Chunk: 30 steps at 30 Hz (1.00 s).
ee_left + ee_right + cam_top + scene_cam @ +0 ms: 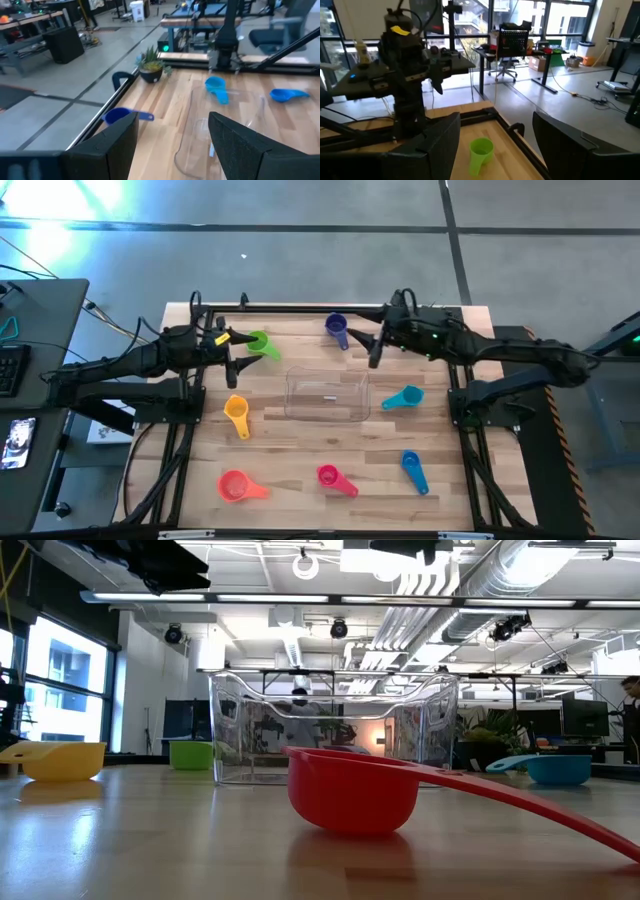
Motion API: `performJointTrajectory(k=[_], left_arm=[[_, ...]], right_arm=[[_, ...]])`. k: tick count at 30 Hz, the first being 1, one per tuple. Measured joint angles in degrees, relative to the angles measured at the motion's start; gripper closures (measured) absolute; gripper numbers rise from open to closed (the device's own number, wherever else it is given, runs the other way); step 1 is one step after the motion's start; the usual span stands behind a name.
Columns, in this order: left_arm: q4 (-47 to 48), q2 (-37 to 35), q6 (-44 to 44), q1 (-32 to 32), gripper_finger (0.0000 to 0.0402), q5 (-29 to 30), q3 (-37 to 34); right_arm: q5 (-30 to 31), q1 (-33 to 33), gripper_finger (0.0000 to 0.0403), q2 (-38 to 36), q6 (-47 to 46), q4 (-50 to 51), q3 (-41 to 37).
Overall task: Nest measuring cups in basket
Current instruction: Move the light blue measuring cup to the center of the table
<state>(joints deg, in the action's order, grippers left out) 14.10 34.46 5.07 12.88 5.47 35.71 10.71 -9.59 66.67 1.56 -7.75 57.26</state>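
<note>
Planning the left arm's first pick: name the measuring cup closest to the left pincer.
The green cup, right beside the left pincer at the table's back; the orange-yellow cup lies farther forward.

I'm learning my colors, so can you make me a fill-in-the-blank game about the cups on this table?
1. The clear basket in the middle of the table has ____ cups inside it.
2. The cup closest to the left gripper is the ____ one.
3. In the low view, the cup closest to the camera looks ____.
4. The fingers of the right gripper are ____, holding nothing.

Missing words: no; green; red; open
</note>
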Motion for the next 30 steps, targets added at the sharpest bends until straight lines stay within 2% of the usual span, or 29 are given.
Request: performJointTrajectory(k=[5,11,25,30], left_arm=[[2.98,0.01,0.55,0.02,0.0169,3.08,-0.01],[4.19,0.02,0.58,0.02,0.0169,4.16,-0.01],[4.19,0.02,0.63,0.04,0.0169,4.36,-0.03],[4.19,0.02,0.75,0.09,0.0169,6.72,-0.03]], right_arm=[[-2.09,-1.49,0.016,3.44,0.0,0.86,2.21],[-2.76,-3.93,0.016,5.94,0.0,1.4,3.5],[-2.68,-12.68,0.016,6.26,-2.67,7.13,3.52],[-2.02,-15.27,0.016,6.26,-2.84,9.42,3.52]])
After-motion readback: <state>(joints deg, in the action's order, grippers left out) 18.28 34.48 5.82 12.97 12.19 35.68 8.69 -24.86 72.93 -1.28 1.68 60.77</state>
